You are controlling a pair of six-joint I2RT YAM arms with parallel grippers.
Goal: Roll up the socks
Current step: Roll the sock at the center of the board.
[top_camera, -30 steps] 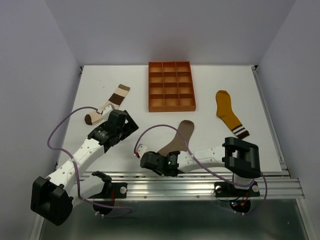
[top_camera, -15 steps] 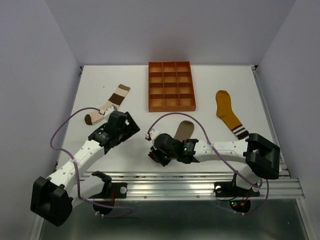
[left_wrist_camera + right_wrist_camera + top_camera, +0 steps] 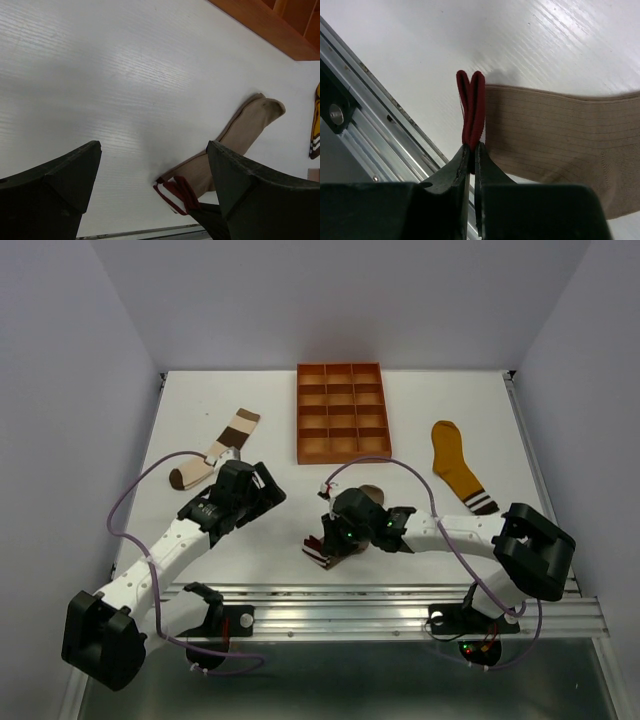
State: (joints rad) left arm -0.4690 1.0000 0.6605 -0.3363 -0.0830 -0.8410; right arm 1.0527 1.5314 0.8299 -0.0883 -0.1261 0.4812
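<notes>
Sock rolling: right hand [image 3: 471,148] pinched shut on the maroon cuff [image 3: 471,107] of the taupe sock [image 3: 545,135]; left hand [image 3: 152,150] spread wide, holding nothing
Cuff is folded double and sticks straight out of the grip; the taupe leg lies flat on the table [image 3: 560,45] off to one side of that hand. The left hand hovers over the table, taupe sock ahead of it, touching neither finger. The colour-blocked sock [image 3: 215,452] lies just beyond the left hand, the mustard sock [image 3: 457,468] well apart from the right hand, the orange tray [image 3: 340,455] beyond both
</notes>
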